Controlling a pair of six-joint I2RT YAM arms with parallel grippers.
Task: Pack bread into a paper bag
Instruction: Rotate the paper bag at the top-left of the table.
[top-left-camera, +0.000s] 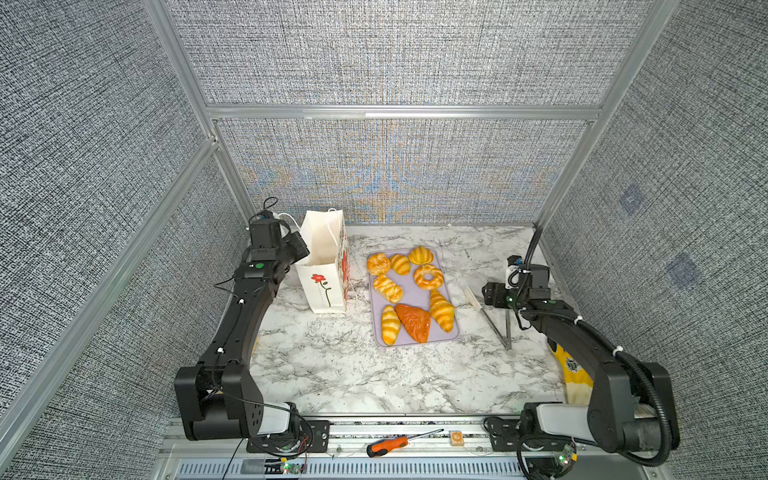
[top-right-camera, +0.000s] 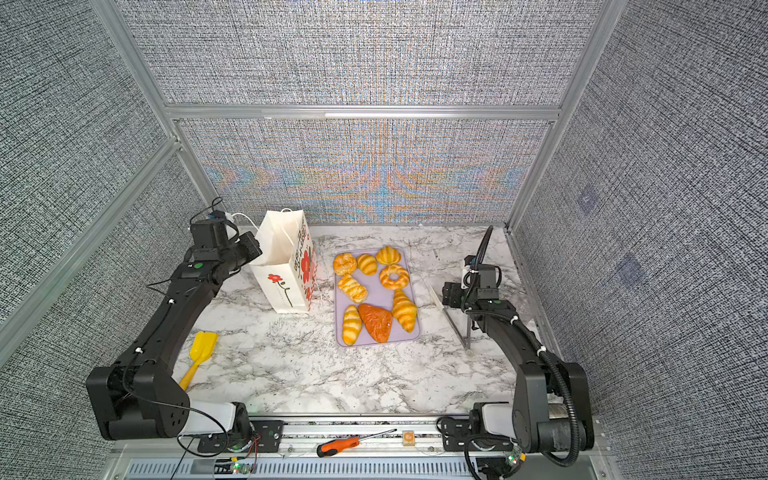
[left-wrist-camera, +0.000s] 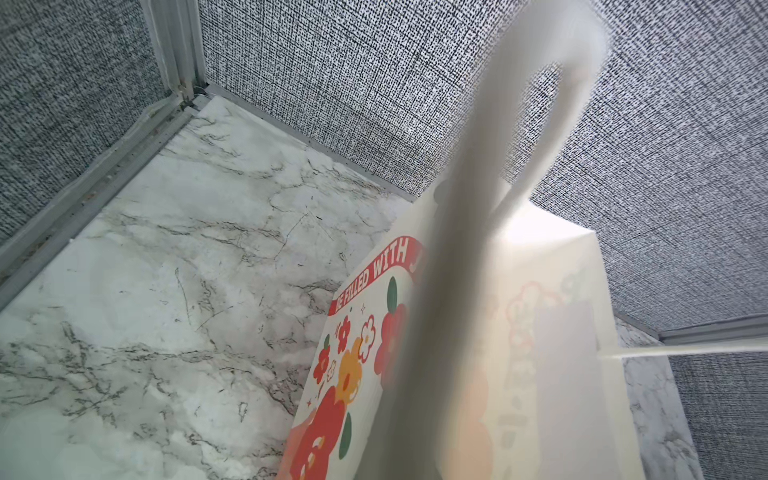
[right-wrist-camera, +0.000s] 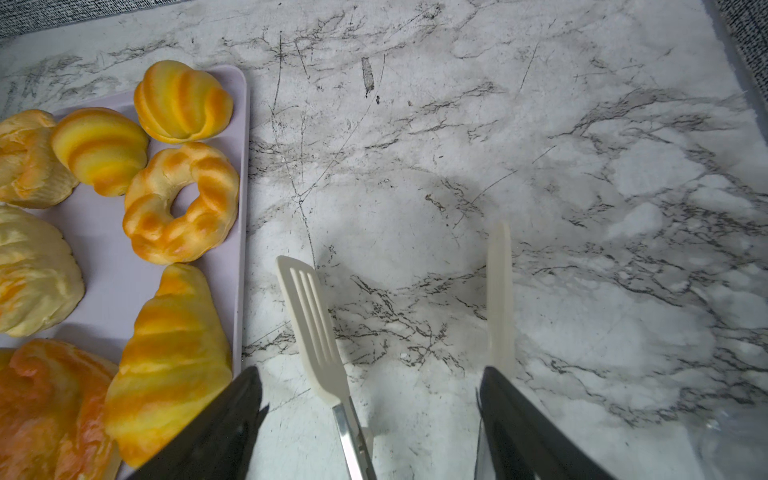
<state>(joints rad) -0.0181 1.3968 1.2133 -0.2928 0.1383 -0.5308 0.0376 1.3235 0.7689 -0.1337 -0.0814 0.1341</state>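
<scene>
Paper bag (top-left-camera: 320, 249) in left jaws; right jaws wide.

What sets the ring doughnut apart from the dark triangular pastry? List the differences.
Shape: the ring doughnut has a hole through it; the triangular pastry is solid. Colour: the doughnut is pale golden with twisted ridges; the triangle is darker orange-brown. Place: the doughnut lies farther back on the lilac tray; the triangle at its near end. Both are glossy and lie flat.
</scene>
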